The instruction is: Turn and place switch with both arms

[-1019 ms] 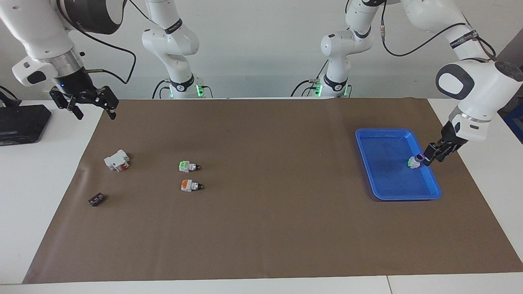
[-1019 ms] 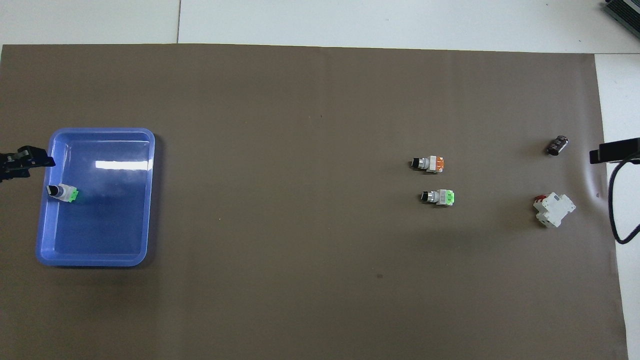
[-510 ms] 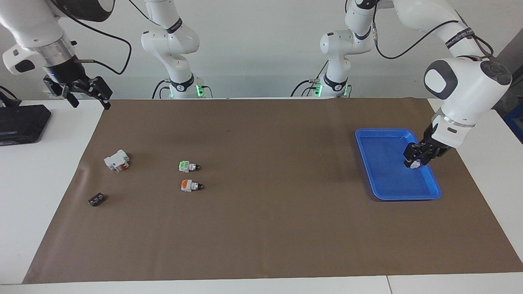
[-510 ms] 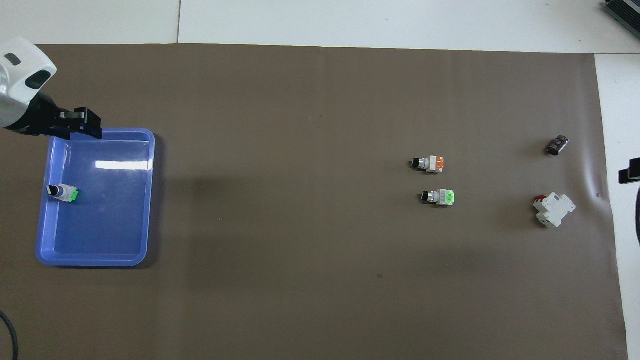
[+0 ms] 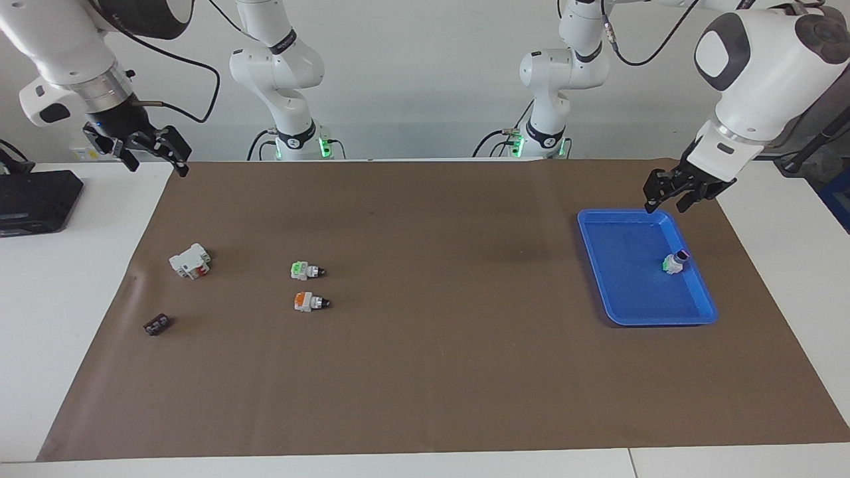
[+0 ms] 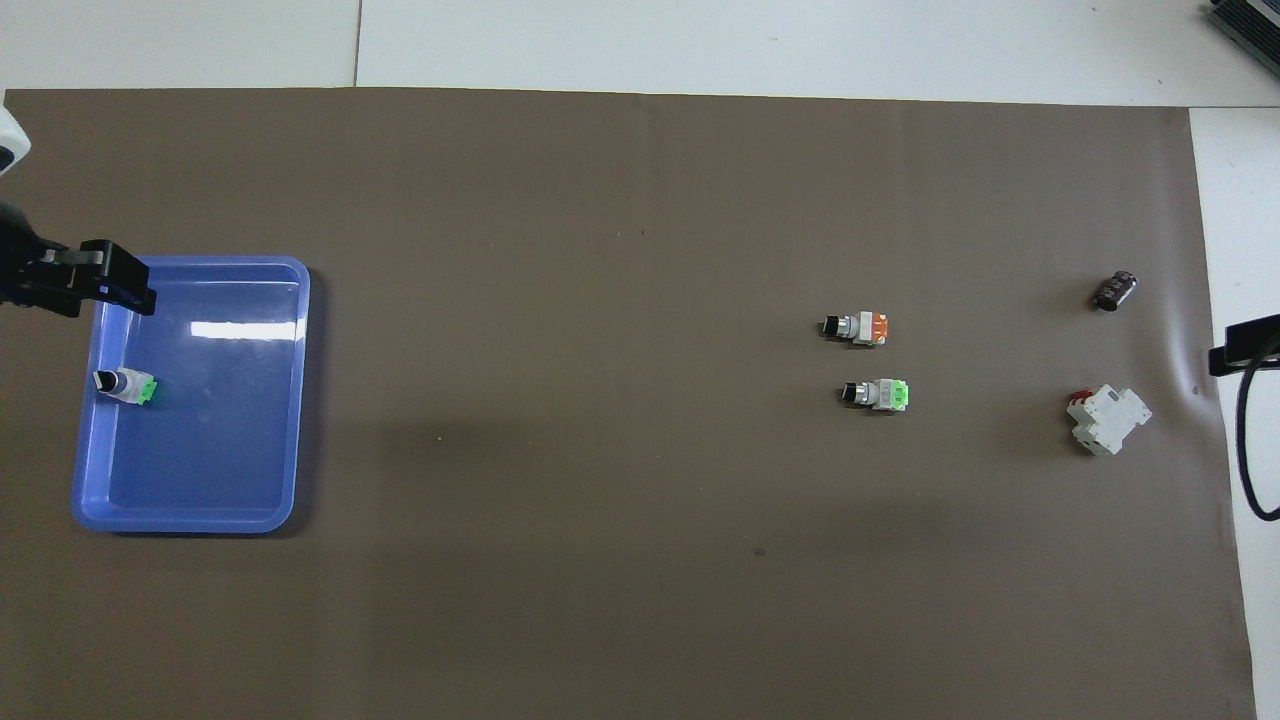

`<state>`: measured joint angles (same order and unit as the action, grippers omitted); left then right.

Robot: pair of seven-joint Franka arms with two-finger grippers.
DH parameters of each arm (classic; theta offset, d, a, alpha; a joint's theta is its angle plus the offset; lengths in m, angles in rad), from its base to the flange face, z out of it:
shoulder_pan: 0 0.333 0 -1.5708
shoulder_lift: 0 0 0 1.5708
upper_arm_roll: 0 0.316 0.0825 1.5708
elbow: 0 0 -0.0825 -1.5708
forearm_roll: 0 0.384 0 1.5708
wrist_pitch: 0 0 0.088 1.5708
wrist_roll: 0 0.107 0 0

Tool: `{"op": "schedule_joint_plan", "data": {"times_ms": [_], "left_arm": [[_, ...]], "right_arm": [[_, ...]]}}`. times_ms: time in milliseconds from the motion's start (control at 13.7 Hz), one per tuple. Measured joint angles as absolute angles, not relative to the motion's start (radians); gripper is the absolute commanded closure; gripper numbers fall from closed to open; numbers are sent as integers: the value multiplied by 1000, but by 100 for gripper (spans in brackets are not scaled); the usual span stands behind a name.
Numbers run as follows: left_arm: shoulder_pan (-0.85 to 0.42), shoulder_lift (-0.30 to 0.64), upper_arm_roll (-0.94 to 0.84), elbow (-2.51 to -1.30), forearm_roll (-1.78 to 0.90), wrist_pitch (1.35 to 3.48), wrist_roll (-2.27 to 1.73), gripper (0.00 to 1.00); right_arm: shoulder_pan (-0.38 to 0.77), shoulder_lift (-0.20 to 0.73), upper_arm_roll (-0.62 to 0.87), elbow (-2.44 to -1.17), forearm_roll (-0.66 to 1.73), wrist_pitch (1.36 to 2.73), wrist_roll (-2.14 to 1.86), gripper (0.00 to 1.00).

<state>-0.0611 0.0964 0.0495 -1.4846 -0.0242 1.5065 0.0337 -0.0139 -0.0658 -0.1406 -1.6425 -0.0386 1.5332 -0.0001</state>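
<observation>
The switch point(image 5: 675, 263) point(image 6: 124, 385) lies in the blue tray point(image 5: 624, 226) point(image 6: 200, 500), close to the wall at the left arm's end; it has a white body, a black knob with a purple mark and a green end. My left gripper point(image 5: 666, 199) point(image 6: 110, 285) hangs open and empty in the air over the tray's half farther from the robots, well clear of the switch. My right gripper point(image 5: 151, 154) point(image 6: 1243, 342) waits open and empty, raised near the middle of the mat's side at the right arm's end.
A green-marked switch point(image 5: 305, 270) point(image 6: 878, 394) and an orange-marked switch point(image 5: 309, 302) point(image 6: 858, 328) lie mid-mat. A white breaker point(image 5: 190, 260) point(image 6: 1108, 420) and a small dark part point(image 5: 157, 325) point(image 6: 1115, 290) lie toward the right arm's end. A black box point(image 5: 36, 199) sits off the mat.
My left gripper has come away from the switch, risen and moved in toward the middle of the table; the switch stays lying in the tray. My right gripper has shifted only slightly.
</observation>
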Motion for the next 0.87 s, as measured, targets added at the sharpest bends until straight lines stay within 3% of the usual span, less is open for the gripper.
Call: {"op": "schedule_joint_plan", "data": {"times_ms": [73,146,218,510,874], "left_arm": [[-61,81,49,-1473,-26,1463,34,30],[-61,73,49,-1457,-28,1421,34,19],[-61,66,50,-1440,-31,1392,34,0],[-61,32,47,-1419,-33,1383,34,0],[-61,28,47,-1421,-33,1463,34,0]], "right_arm": [[-11,-67,-140,-1641,-47,1533,1,0],[-9,-67,-140,-1637,-52,1533,1,0],[-7,-66,-139,-1627,-55,1529,1,0],[-6,-43,-102,-1518,-59,1433,4,0],[-3,-42,-47,-1527,-59,1406,78,0]]}}
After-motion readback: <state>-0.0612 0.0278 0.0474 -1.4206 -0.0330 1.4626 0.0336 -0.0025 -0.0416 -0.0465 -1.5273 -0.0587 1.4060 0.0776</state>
